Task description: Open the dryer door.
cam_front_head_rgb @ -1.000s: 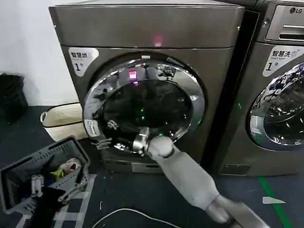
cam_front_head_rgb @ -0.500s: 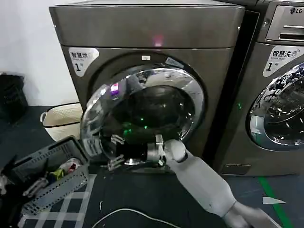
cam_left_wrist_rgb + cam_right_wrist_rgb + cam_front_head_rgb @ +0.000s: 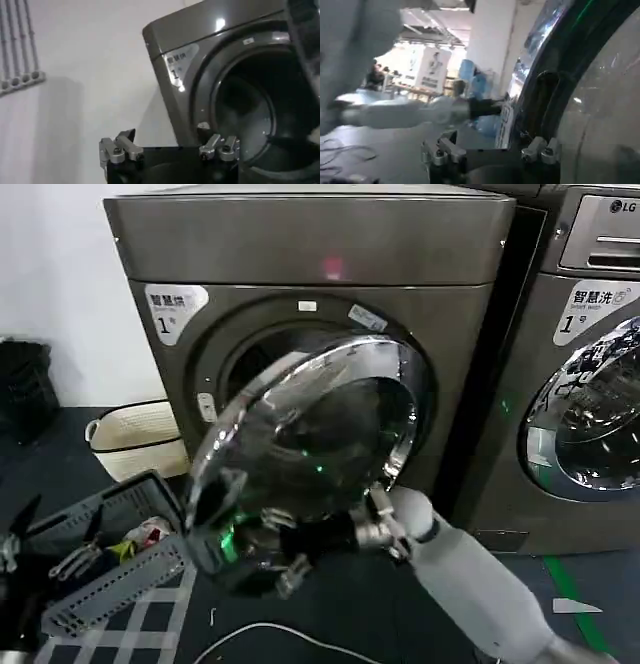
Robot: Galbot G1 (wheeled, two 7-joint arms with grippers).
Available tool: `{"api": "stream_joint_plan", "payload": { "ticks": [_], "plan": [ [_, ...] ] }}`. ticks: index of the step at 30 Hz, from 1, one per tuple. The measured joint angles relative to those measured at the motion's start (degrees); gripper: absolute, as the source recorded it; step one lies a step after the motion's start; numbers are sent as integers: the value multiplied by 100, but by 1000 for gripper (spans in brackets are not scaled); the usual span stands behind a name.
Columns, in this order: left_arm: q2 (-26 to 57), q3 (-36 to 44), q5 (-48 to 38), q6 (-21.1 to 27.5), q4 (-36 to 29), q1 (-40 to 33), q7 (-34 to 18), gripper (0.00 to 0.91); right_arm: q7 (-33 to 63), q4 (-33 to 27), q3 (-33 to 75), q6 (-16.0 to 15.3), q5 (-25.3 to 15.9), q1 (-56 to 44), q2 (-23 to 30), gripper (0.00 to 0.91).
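Right pincer (image 3: 262,556) swings dryer door (image 3: 300,444).

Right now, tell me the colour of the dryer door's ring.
Mirror-chrome silver around dark tinted glass on the dryer door; the head view shows it best.

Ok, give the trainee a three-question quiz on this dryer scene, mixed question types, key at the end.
1. True or false: the dryer door is fully shut against the machine.
2. Multiple choice: which gripper is at the door's lower edge? A) left gripper B) right gripper C) both
3. Short answer: what lies on the floor left of the dryer, in front of the white basket?

Key
1. False: it is swung partly open, and the drum opening shows behind it.
2. B: the right arm reaches in from the lower right.
3. A grey crate with small items inside.
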Motion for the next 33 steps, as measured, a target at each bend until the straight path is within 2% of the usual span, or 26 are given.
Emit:
{"api": "stream_joint_plan", "payload": {
  "ticks": [8, 17, 25, 30, 33],
  "plan": [
    [452, 398, 61, 81, 183, -340, 43, 907, 42, 466, 1038, 33, 28, -819, -547, 907],
    [874, 1179, 114, 71, 512, -850, 89, 907, 421, 998, 3044, 340, -62, -2434, -1073, 907],
    [1228, 2196, 317, -75, 818, -1359, 185, 907, 1016, 1530, 5378, 835, -246, -4346, -875, 907],
    [1384, 2957, 432, -226, 971, -1622, 205, 907, 1523, 1594, 6766, 1249, -354, -5435, -477, 907],
    [1423, 3438, 480, -290, 1085, -1806, 204, 907, 1975, 1550, 7591, 1514, -680, -5927, -115, 907]
  ]
}}
